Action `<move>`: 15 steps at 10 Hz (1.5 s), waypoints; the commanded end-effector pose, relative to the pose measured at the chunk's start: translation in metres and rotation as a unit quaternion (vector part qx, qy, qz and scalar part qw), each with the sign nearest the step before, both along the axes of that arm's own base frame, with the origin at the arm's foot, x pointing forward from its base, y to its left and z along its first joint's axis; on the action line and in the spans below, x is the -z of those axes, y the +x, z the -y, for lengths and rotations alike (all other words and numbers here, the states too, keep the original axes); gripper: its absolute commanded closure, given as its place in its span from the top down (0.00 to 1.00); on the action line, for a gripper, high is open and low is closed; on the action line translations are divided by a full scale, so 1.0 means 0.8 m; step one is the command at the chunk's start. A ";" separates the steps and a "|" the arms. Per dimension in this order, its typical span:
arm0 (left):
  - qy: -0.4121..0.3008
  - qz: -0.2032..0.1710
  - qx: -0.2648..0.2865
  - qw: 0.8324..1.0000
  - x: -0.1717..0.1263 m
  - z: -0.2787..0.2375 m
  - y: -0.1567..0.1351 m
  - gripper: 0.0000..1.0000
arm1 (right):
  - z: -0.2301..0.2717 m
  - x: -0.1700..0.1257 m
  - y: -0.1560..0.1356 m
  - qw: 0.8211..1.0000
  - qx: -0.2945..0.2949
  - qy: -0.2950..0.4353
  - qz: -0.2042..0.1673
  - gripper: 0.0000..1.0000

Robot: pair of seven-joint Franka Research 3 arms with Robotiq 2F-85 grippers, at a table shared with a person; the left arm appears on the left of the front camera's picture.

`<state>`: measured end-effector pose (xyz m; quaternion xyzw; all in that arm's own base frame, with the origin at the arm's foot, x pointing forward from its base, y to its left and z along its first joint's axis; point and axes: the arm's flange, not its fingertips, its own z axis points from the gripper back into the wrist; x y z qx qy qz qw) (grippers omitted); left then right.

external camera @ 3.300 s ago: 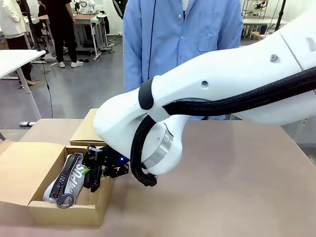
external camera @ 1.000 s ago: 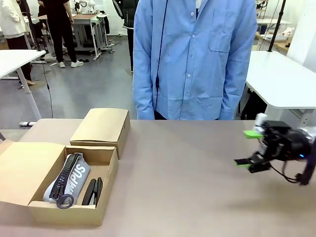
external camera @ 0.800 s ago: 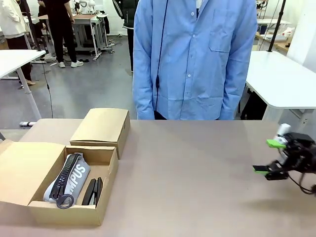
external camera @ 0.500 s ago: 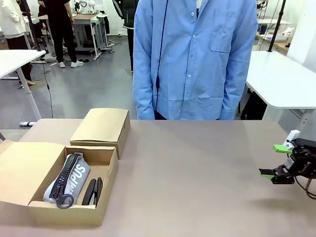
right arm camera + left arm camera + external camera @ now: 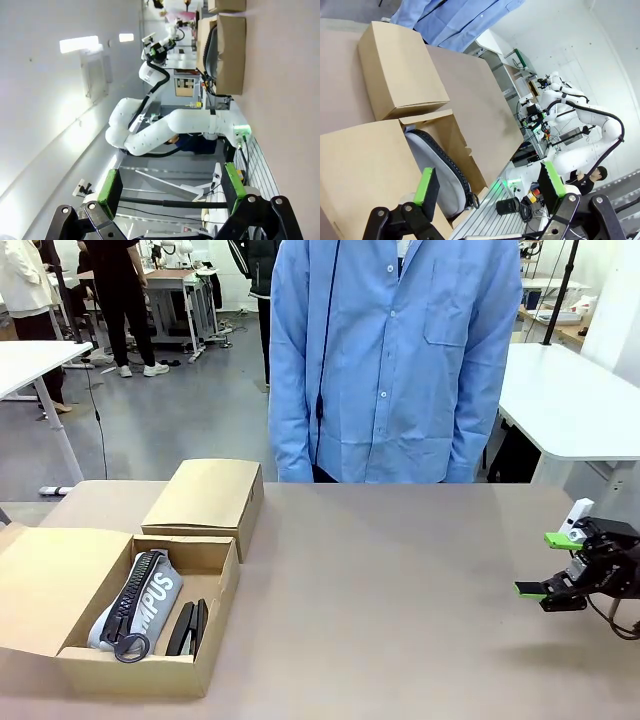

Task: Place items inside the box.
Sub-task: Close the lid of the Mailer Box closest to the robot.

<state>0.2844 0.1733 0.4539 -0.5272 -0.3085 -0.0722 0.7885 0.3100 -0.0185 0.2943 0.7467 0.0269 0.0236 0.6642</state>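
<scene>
Two items are lying inside the open cardboard box (image 5: 210, 570) at the near left of the surface (image 5: 400, 590): a grey zip pouch (image 5: 140, 605) and a black stapler (image 5: 187, 628) just beside it. You are likely dealing with a soft, light pouch that will sag, so take it across its middle; the stapler looks rigid and heavier, best pinched across its narrow body. Both are lying lengthwise, long axes running from the box's near wall toward the person. Your right gripper (image 5: 548, 565) is hovering empty with jaws wide apart, well away. Your left gripper (image 5: 487, 187) is also standing open off to the left of the box.
</scene>
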 end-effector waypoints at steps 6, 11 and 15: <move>-0.008 0.014 0.000 1.000 0.000 0.002 0.000 1.00 | -0.001 -0.009 0.002 1.000 0.001 0.003 -0.007 1.00; -0.008 0.014 0.000 1.000 0.000 0.002 0.000 1.00 | -0.001 -0.009 0.002 1.000 0.001 0.003 -0.007 1.00; 0.049 0.275 0.064 0.958 -0.049 0.003 -0.025 1.00 | -0.001 -0.009 0.002 1.000 0.001 0.003 -0.007 1.00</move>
